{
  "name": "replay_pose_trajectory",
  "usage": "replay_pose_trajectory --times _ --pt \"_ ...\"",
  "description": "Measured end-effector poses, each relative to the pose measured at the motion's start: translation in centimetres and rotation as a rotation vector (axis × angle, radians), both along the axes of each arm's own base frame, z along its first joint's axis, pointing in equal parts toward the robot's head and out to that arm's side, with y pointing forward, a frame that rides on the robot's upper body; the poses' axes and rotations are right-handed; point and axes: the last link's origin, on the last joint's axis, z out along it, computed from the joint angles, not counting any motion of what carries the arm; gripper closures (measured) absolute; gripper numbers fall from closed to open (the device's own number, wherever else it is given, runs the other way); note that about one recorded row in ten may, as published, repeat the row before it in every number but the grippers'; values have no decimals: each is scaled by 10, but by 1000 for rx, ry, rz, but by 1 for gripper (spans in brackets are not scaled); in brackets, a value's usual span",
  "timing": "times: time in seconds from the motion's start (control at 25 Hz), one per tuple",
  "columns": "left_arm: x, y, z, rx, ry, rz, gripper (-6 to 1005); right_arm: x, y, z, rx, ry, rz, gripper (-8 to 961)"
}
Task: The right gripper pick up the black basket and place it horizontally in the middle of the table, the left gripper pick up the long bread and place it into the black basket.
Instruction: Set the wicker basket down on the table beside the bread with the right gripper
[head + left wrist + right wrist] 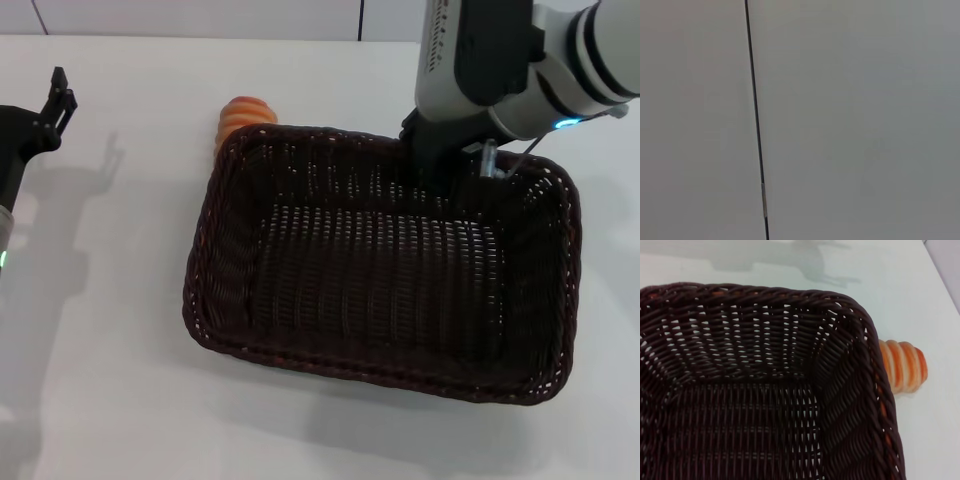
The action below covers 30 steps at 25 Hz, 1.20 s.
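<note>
The black basket [385, 265] is tilted, far side raised, in the middle of the white table [110, 330], long side across; its inside fills the right wrist view [750, 390]. My right gripper [447, 168] reaches down over the basket's far rim near its middle and is shut on that rim. The long bread [241, 117] lies on the table just behind the basket's far left corner, partly hidden by the rim; it also shows in the right wrist view [902, 365]. My left gripper [60, 98] is open and empty at the far left, well apart from the bread.
The basket is empty inside. The left wrist view shows only grey wall panels with a dark seam [756, 125]. A wall with panel seams runs along the table's far edge [200, 36].
</note>
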Motion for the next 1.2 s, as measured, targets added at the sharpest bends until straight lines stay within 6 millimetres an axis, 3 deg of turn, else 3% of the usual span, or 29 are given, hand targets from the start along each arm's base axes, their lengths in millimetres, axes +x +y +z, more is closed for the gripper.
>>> replay_pose_trajectory --times 0.28,0.4,0.48,0.64,0.84,1.2 --pt "0 0 -1 -4 1 -2 145 -3 4 -9 14 45 8 771" --pt "1 1 -1 -5 2 -5 146 -6 0 -13 -13 55 11 771" --pt "3 2 -1 -7 2 -9 146 -1 -12 -25 -60 -8 41 771" --pt "4 3 -1 -7 2 -12 146 1 -14 -28 -51 -38 51 771" --pt "5 4 -2 -8 2 -14 146 -1 -11 -24 -20 -16 57 640" --pt "5 8 -3 -21 4 -7 147 -9 -18 -11 22 48 85 192"
